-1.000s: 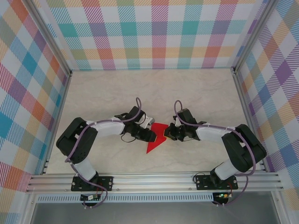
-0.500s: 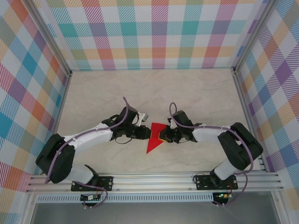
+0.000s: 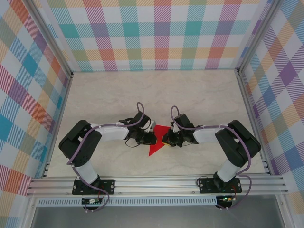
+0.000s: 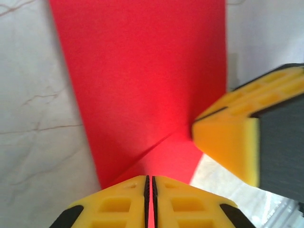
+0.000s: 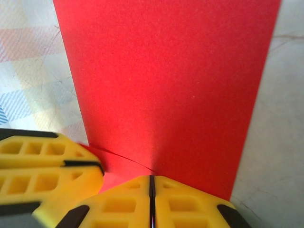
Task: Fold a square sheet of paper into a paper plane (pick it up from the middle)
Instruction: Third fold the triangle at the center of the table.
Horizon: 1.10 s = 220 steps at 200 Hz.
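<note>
The red paper lies on the table between the two arms, folded into a pointed shape whose tip faces the near edge. My left gripper is shut on its left edge; in the left wrist view the red sheet runs into the closed jaws along a crease. From the right, my right gripper is shut on the opposite edge, and the paper enters its closed jaws. The two grippers nearly touch; a right finger intrudes beside the left jaws, and a left finger beside the right.
The pale marbled tabletop stretches behind the grippers. Checked walls with aluminium posts enclose the back and both sides. A metal rail carrying the arm bases runs along the near edge.
The left arm has pulled its elbow back in and its gripper has moved down slightly at the paper. The right gripper has edged left. The paper has stayed in place.
</note>
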Motion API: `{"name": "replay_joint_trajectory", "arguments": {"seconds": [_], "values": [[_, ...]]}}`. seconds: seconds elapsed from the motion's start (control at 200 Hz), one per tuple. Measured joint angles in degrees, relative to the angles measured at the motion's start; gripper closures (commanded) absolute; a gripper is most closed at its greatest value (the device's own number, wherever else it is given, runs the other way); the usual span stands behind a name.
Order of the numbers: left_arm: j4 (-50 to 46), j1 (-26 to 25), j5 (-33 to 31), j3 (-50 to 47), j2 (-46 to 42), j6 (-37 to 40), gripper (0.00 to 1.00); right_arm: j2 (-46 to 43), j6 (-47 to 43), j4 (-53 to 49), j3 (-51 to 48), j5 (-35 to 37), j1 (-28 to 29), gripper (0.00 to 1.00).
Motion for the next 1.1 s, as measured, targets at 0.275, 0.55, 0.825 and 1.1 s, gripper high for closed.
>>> {"name": "replay_joint_trajectory", "arguments": {"seconds": [0.275,0.55,0.825,1.1], "values": [[0.4,0.0,-0.8,0.1,0.9,0.0,0.91,-0.5,0.0,-0.5,0.0,0.5,0.0,0.91],[2.4,-0.2,-0.3,-0.2,1.3,0.0,0.92,-6.6,0.0,-2.3,-1.5,3.8,-0.5,0.9],[3.3,-0.5,-0.3,-0.4,1.3,-0.2,0.92,-3.4,0.4,1.0,-3.3,3.7,-1.9,0.91],[3.4,-0.7,-0.5,-0.4,1.2,-0.7,0.92,-4.5,0.4,1.0,-3.3,3.7,-2.8,0.9]]}}
